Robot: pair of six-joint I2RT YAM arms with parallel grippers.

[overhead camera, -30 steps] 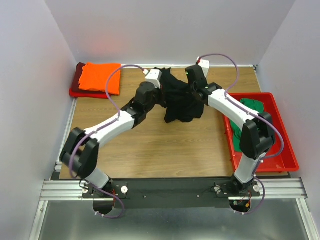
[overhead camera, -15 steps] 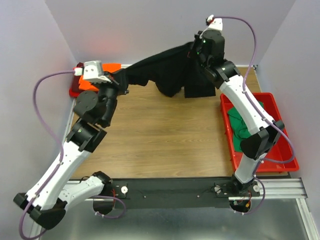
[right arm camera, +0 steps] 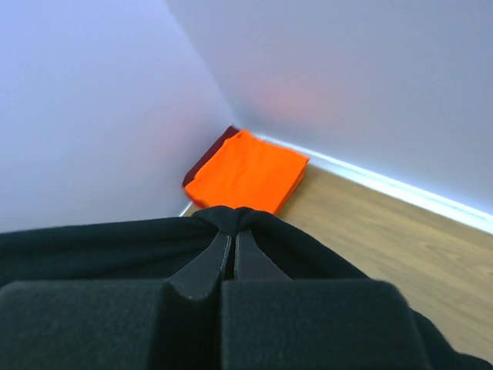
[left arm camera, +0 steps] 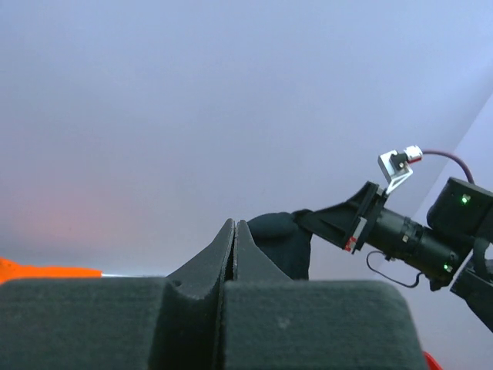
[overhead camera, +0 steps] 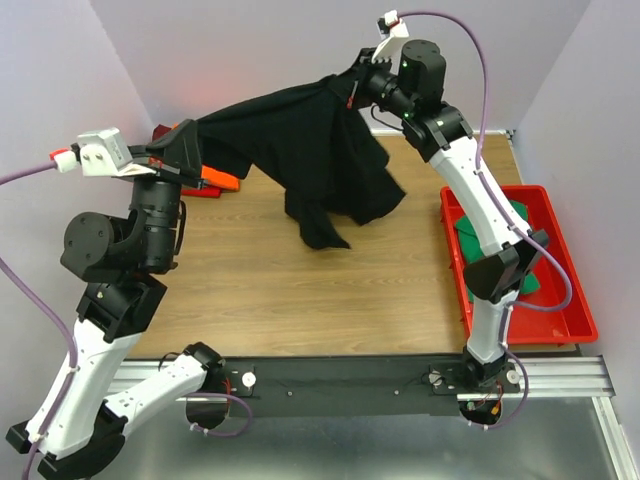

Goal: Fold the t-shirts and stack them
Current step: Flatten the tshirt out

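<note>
Above the far half of the table point(overhead camera: 330, 290), the black t-shirt point(overhead camera: 300, 140) hung stretched between both arms. Left gripper point(left arm camera: 233, 235): clamped on the shirt's left end. Right gripper point(right arm camera: 232, 239): clamped on a bunched fold at its right end. The right wrist view showed the folded orange t-shirt point(right arm camera: 248, 171) lying on the dark red t-shirt point(right arm camera: 206, 160) in the far left corner, which the left arm largely hid from above. Only the top view showed the green t-shirt point(overhead camera: 502, 212) in the red bin point(overhead camera: 575, 320), on the right.

Inside a robotics lab test cell: a left arm point(overhead camera: 100, 340) and a right arm point(overhead camera: 480, 200), trailing purple cables point(overhead camera: 483, 75), stand bolted to an aluminium rail point(overhead camera: 570, 377) at the edge of a wood-topped bench point(overhead camera: 320, 290). Bare pale walls point(overhead camera: 260, 50) box it in, and a red plastic bin point(overhead camera: 580, 325) sits at one side.
</note>
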